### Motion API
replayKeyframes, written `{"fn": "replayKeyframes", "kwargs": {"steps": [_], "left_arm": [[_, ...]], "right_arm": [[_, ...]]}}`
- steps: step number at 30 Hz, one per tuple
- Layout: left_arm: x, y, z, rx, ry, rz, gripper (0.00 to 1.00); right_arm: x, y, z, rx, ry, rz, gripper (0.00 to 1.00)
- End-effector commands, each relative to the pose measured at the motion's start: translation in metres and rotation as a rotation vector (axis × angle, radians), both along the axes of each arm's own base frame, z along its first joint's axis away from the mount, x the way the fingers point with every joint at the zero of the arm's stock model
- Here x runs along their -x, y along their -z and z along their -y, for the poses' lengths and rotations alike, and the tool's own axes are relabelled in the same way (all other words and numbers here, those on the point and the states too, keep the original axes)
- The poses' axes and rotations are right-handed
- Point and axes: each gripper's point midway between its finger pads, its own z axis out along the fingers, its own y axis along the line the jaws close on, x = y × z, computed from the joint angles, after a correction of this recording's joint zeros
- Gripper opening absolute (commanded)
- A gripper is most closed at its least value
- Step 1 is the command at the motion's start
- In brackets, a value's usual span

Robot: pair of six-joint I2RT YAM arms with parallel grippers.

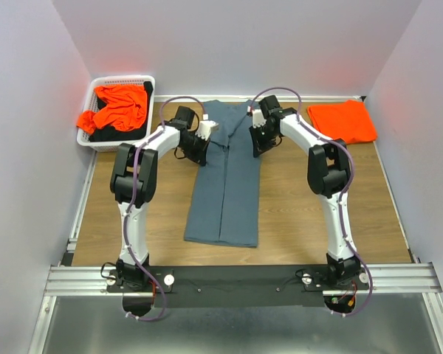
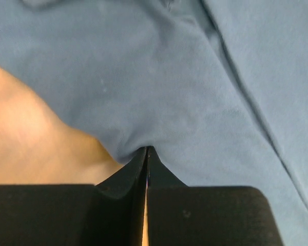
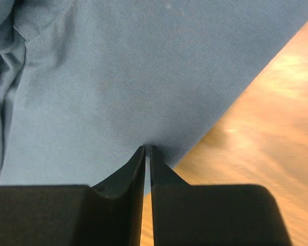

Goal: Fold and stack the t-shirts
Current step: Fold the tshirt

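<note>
The slate blue-grey t-shirt (image 1: 225,177) lies lengthwise on the wooden table, both sides folded in to a narrow strip. My left gripper (image 1: 201,150) is shut on the shirt's left edge (image 2: 143,138) about midway along its length. My right gripper (image 1: 257,141) is shut on the shirt's right edge (image 3: 159,138) opposite. A folded bright orange t-shirt (image 1: 342,121) lies at the back right. More crumpled orange shirts (image 1: 117,108) fill the white slotted basket (image 1: 109,144) at the back left.
Grey walls close in the table on three sides. The metal rail (image 1: 236,279) with both arm bases runs along the near edge. Bare wood (image 1: 310,221) shows on both sides of the grey shirt.
</note>
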Motion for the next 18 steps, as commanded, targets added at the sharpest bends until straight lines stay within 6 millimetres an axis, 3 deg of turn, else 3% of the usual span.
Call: {"fn": "replayKeyframes", "kwargs": {"steps": [1, 9, 18], "left_arm": [[-0.017, 0.008, 0.012, 0.001, 0.003, 0.001, 0.09], [-0.039, -0.004, 0.025, 0.036, 0.008, 0.025, 0.09], [-0.048, -0.007, 0.026, 0.024, 0.004, 0.045, 0.09]], "right_arm": [[-0.009, 0.053, 0.047, 0.174, 0.039, -0.028, 0.15], [-0.046, 0.056, 0.077, 0.215, 0.083, 0.034, 0.15], [-0.060, 0.051, 0.083, 0.232, 0.091, 0.070, 0.16]]}}
